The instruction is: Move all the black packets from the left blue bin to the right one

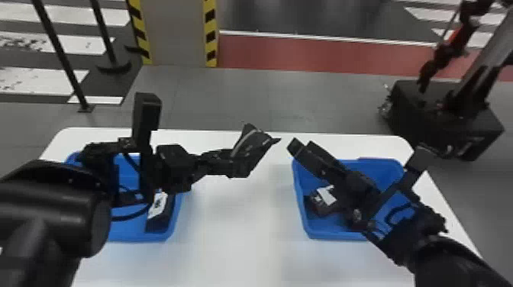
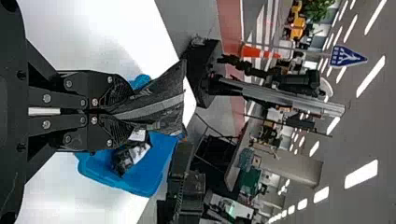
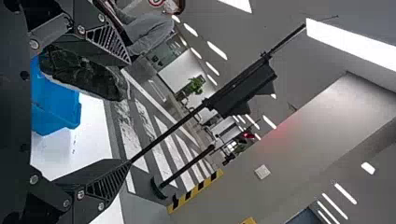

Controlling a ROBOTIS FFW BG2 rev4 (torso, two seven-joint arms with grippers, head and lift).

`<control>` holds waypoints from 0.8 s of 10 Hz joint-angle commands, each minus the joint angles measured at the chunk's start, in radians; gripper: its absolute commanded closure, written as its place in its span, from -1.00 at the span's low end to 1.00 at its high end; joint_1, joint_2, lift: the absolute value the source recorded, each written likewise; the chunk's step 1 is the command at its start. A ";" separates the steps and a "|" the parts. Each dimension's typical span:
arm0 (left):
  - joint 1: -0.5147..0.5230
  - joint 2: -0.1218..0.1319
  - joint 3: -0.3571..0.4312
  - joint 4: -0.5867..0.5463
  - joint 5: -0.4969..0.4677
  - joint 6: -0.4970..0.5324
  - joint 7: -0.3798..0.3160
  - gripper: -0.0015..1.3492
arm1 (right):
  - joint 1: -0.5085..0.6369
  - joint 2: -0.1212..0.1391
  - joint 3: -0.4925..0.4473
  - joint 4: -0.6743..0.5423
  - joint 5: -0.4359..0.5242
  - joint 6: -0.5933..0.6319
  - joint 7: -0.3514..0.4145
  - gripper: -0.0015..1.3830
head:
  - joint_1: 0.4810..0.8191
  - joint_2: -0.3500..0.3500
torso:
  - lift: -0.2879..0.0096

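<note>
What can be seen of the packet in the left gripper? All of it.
The packet is black and soft-looking, with a grey stripe along it, pinched where the left gripper is shut on it and flaring beyond. It's held above the white table, between the left blue bin and the right blue bin. A gap separates it from the right gripper.
</note>
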 commanded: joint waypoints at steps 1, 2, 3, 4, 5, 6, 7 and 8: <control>-0.033 -0.009 -0.032 0.045 0.016 -0.010 0.000 0.80 | -0.030 0.000 0.031 0.024 0.002 0.007 0.001 -0.56 | 0.27 -0.26 | 0.20; -0.053 -0.009 -0.059 0.065 0.035 -0.020 0.000 0.80 | -0.059 0.000 0.049 0.055 0.017 0.015 0.003 -0.56 | 0.27 -0.26 | 0.20; -0.063 -0.011 -0.072 0.072 0.038 -0.020 -0.001 0.80 | -0.089 0.000 0.058 0.080 0.039 0.015 0.003 -0.56 | 0.27 -0.27 | 0.20; -0.070 -0.012 -0.080 0.082 0.045 -0.020 -0.001 0.80 | -0.120 0.000 0.066 0.109 0.059 0.015 0.003 -0.55 | 0.27 -0.27 | 0.20; -0.072 -0.012 -0.085 0.087 0.050 -0.020 -0.003 0.80 | -0.138 0.000 0.069 0.124 0.079 0.015 0.003 -0.51 | 0.27 -0.28 | 0.20; -0.070 -0.012 -0.085 0.089 0.051 -0.018 -0.003 0.80 | -0.143 0.003 0.069 0.119 0.102 0.007 0.001 0.16 | 0.27 -0.29 | 0.20; -0.070 -0.012 -0.083 0.089 0.051 -0.020 -0.003 0.80 | -0.143 0.005 0.068 0.124 0.112 -0.037 -0.003 0.91 | 0.27 -0.29 | 0.20; -0.068 -0.012 -0.077 0.089 0.048 -0.025 -0.003 0.80 | -0.135 0.005 0.069 0.122 0.106 -0.044 0.000 0.86 | 0.27 -0.30 | 0.20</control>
